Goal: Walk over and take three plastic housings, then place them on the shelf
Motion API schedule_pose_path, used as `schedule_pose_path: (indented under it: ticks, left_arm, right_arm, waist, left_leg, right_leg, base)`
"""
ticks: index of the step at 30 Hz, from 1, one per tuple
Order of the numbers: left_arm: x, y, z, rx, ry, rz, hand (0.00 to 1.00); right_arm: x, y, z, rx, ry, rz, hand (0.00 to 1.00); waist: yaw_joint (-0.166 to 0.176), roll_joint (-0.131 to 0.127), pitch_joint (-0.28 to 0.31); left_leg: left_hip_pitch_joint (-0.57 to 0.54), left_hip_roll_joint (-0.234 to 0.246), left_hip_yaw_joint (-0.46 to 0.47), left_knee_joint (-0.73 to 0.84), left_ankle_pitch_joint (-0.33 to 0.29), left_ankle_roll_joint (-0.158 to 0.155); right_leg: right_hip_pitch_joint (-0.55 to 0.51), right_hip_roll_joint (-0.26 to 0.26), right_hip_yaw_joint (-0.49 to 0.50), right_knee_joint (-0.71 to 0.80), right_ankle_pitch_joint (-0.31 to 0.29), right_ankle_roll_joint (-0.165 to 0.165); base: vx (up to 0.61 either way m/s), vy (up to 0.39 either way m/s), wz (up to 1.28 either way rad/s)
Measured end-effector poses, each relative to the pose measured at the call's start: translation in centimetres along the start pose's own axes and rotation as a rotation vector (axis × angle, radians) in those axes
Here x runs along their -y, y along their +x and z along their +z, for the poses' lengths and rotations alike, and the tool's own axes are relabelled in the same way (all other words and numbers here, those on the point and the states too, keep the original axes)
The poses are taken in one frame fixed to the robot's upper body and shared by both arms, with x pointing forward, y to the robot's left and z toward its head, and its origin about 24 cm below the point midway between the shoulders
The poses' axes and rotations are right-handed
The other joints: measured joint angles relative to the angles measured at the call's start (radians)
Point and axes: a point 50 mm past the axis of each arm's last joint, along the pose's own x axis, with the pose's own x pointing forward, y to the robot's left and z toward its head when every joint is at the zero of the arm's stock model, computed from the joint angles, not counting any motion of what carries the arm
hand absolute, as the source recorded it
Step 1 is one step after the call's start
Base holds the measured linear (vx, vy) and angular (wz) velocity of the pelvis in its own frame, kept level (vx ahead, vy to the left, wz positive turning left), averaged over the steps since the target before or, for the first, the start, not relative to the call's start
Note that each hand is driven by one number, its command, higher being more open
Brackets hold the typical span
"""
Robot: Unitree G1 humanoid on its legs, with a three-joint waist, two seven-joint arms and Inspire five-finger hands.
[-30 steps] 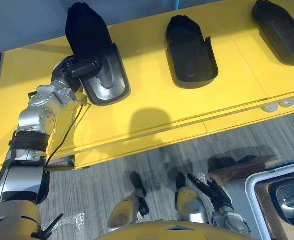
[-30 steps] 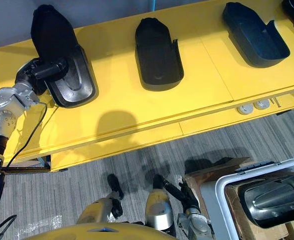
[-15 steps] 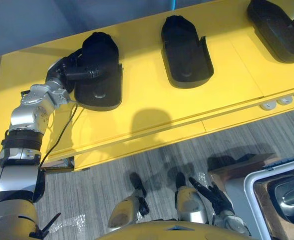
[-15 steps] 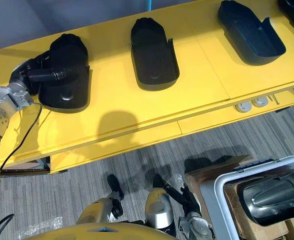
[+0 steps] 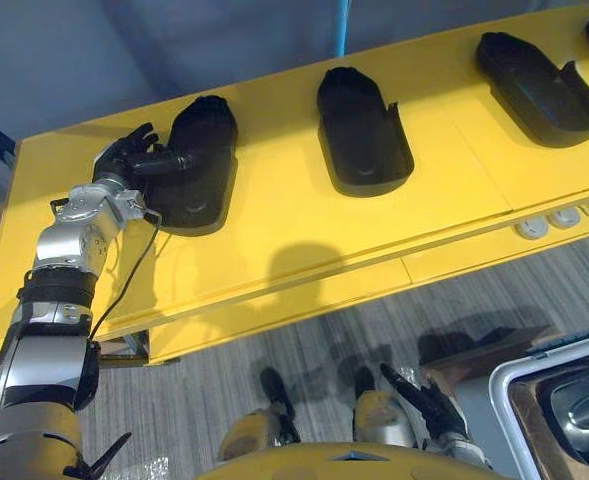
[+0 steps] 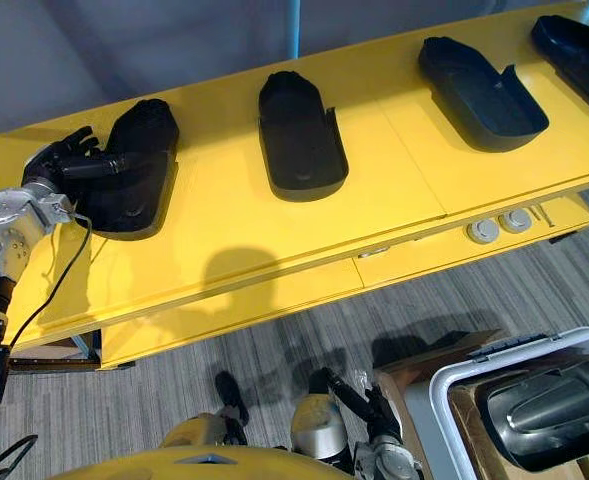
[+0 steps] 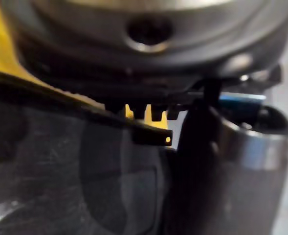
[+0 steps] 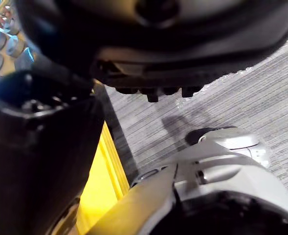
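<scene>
**Placement on the shelf.** Leftmost plastic housing [image 5: 199,165] lies flat on the yellow shelf [image 5: 294,220] at 10 o'clock, set apart from the middle housing [image 5: 362,135] to keep an even row. Left hand [image 5: 122,158] has its fingers splayed and thumb across the housing, apparently letting go. Right hand [image 5: 426,400] hangs slack at 5 o'clock.

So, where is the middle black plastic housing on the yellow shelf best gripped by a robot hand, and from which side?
The middle black plastic housing lies hollow side up, so a thin side wall near its open end can probably be pinched, coming from above on the near side. Its domed far end looks too broad and smooth for a sure hold.
</scene>
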Motion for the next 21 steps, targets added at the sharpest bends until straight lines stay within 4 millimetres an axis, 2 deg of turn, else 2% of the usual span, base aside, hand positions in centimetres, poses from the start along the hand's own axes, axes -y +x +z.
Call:
schedule_pose_path:
  ticks: [5,8,11,12,18,20,21]
  left_arm:
    - [1.6,-1.8,1.4,0.194,0.012,0.052,1.0]
    - [2.4,-3.8,1.1,0.33,-0.021,0.095,1.0]
    - [3.3,-6.7,0.0,0.459,-0.134,0.137,1.0]
    - [3.6,-8.4,-1.0,0.511,-0.166,0.172,1.0]
    - [3.7,-12.7,-4.5,0.558,-0.216,0.228,1.0]
    - [3.4,-13.4,-5.7,0.525,-0.218,0.235,1.0]
    - [3.6,-14.9,-7.7,0.477,-0.219,0.183,1.0]
  right_arm:
    - [0.0,-0.1,-0.5,-0.017,-0.035,-0.023,1.0]
    - [0.1,-0.2,-0.9,-0.033,-0.033,-0.043,1.0]
    - [0.4,-0.4,-1.9,-0.082,-0.029,-0.062,1.0]
    - [0.6,-0.6,-2.6,-0.122,-0.014,-0.075,1.0]
    - [0.9,-1.2,-4.7,-0.237,0.053,-0.113,1.0]
    - [0.8,-1.1,-4.7,-0.244,0.072,-0.115,1.0]
    - [-0.5,0.0,-3.1,-0.199,0.215,-0.151,1.0]
  waist:
    - [0.033,-0.006,-0.022]
    - [0.054,-0.007,-0.057]
    - [0.076,-0.01,-0.093]
    - [0.092,-0.013,-0.109]
    - [0.154,-0.035,-0.145]
    - [0.156,-0.041,-0.154]
    - [0.178,-0.069,-0.197]
  left_leg:
    - [0.013,0.0,-0.001,-0.003,0.0,0.0]
    - [0.016,0.0,-0.012,-0.004,-0.001,-0.001]
    - [0.016,0.001,-0.035,-0.005,-0.003,0.0]
    - [0.016,-0.002,-0.046,-0.005,-0.003,0.0]
    - [0.015,-0.005,-0.087,-0.005,-0.009,-0.006]
    - [0.015,-0.007,-0.096,-0.005,-0.009,-0.005]
    - [0.03,-0.004,-0.098,-0.005,-0.012,-0.009]
  right_leg:
    - [0.014,-0.001,-0.002,-0.001,0.0,0.0]
    - [0.018,-0.002,-0.008,-0.003,0.0,-0.001]
    - [0.033,-0.004,-0.034,-0.021,-0.005,-0.006]
    - [0.045,-0.005,-0.044,-0.033,-0.004,-0.006]
    - [0.071,-0.008,-0.087,-0.044,-0.008,-0.009]
    - [0.078,-0.008,-0.093,-0.049,-0.009,-0.008]
    - [0.099,-0.004,-0.102,-0.056,-0.02,-0.002]
  base:
    - [0.0,0.003,-0.01]
    - [-0.02,0.013,0.06]
    - [-0.02,0.015,0.21]
    - [0.0,0.011,0.2]
    - [0.02,0.009,0.21]
    - [0.01,-0.002,0.12]
    - [0.01,0.001,0.06]
